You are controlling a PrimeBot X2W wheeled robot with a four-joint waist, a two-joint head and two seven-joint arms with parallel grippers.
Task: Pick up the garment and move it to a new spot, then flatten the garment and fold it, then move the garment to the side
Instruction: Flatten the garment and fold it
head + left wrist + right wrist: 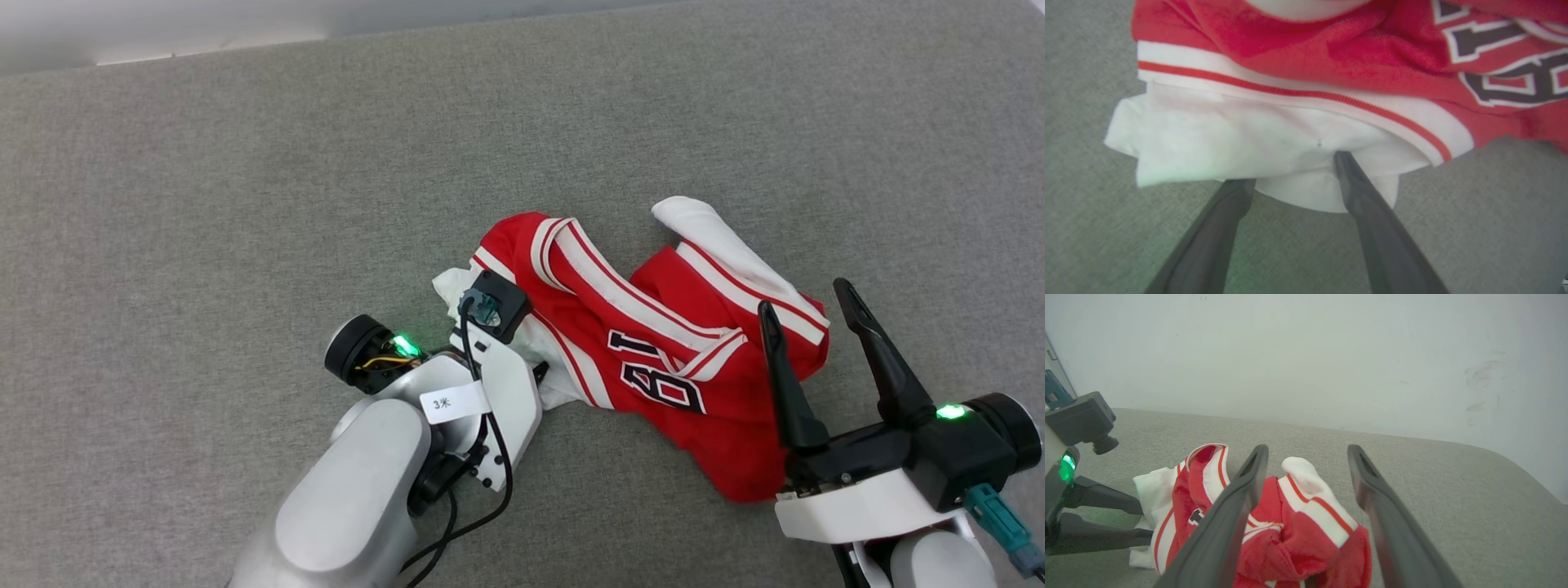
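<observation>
The garment (653, 327), red with white sleeves and striped trim, lies crumpled on the grey surface, part of its black lettering showing. My left arm (482, 384) reaches its left edge. In the left wrist view my left gripper (1290, 169) is open, one finger slipped under the white sleeve (1216, 139) and the other lying on top of it. The same gripper (1145, 520) appears at the left of the right wrist view, against the white cloth. My right gripper (804, 296) is open, hovering over the garment's (1306, 522) right end with nothing held.
A grey fabric surface (245, 163) stretches wide around the garment on all sides. A pale wall (1331, 355) rises behind its far edge. In the right wrist view the surface's rounded edge (1527, 482) falls away at the right.
</observation>
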